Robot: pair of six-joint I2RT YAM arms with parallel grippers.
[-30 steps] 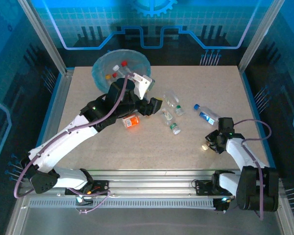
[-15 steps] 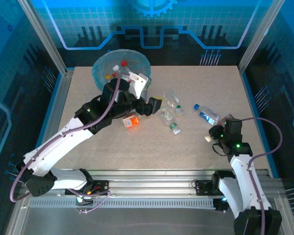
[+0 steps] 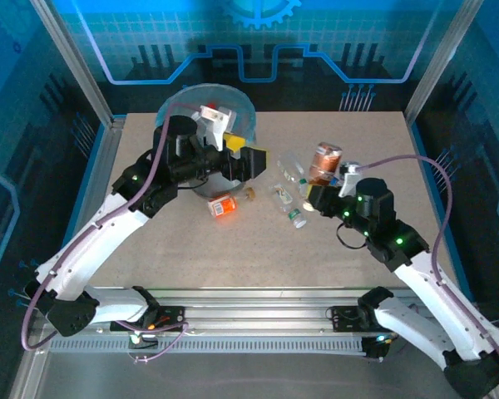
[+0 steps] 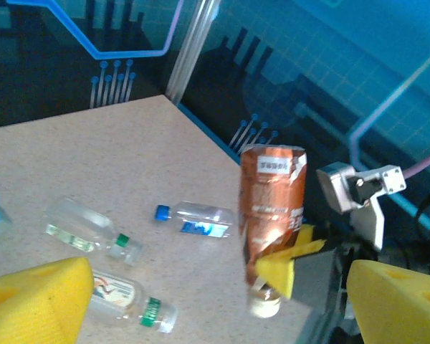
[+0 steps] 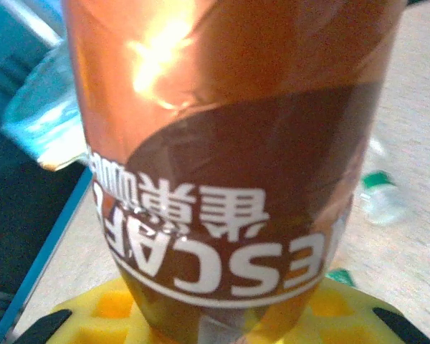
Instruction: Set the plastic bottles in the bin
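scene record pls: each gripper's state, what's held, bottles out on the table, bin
left gripper: open, empty, beside the bin
right gripper: shut on brown bottle, held cap down
bin: far left of the table, blue bag liner
on table: orange bottle; clear green-capped bottle; second clear green-capped bottle; blue-capped bottle
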